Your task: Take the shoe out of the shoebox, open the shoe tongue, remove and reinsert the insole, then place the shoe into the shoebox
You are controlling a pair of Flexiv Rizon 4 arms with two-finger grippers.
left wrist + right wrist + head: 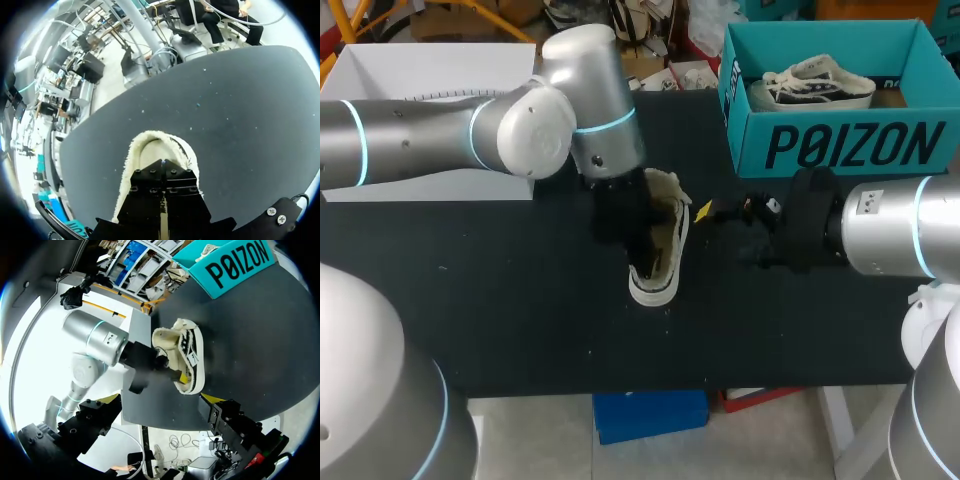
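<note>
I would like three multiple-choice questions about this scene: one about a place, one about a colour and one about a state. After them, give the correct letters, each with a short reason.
1. Where is the shoe at the left gripper?
A. on the black table, outside the shoebox
B. inside the shoebox
C. on the floor

2. What colour is the shoebox?
A. red
B. teal
C. yellow

3. In what state is the right gripper?
A. shut on the shoe
B. shut on the shoebox
C. open, holding nothing

Answers:
1 A: the head view shows this shoe resting on the table, away from the shoebox.
2 B: the walls of the shoebox are teal in both the head view and the right wrist view.
3 C: in the right wrist view its fingers stand wide apart, with the shoe well ahead of them.
</note>
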